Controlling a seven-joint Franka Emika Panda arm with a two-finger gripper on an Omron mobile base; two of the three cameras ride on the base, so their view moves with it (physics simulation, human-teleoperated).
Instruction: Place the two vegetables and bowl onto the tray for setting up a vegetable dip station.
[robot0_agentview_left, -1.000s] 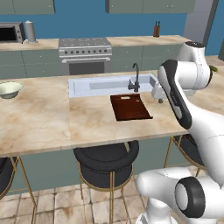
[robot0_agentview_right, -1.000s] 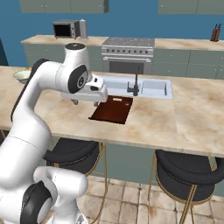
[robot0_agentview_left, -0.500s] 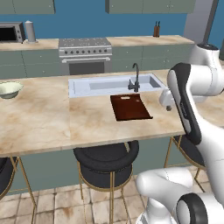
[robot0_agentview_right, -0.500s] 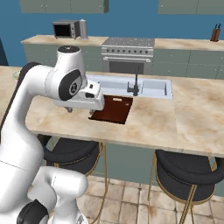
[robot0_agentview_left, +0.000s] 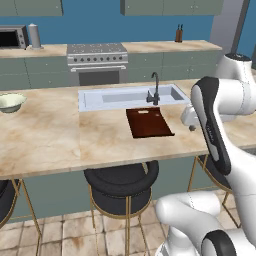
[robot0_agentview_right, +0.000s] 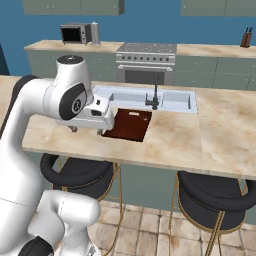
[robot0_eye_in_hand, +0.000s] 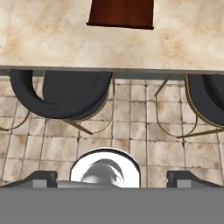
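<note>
Tray sits bare at the bench front edge, just before the sink; bowl rests far off at the left end. Hand hangs open, empty, over the stools. Vegetables not located. Next: likely go fetch the bowl.

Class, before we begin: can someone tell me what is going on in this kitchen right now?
A white robot arm stands at the island counter, and its end effector is open and empty, looking down past the counter edge at the black stools and tiled floor. The dark reddish-brown tray lies bare on the counter in front of the sink. The pale bowl sits far off at the left end of the counter, not yet on the tray. Nothing is being handled at this moment.
</note>
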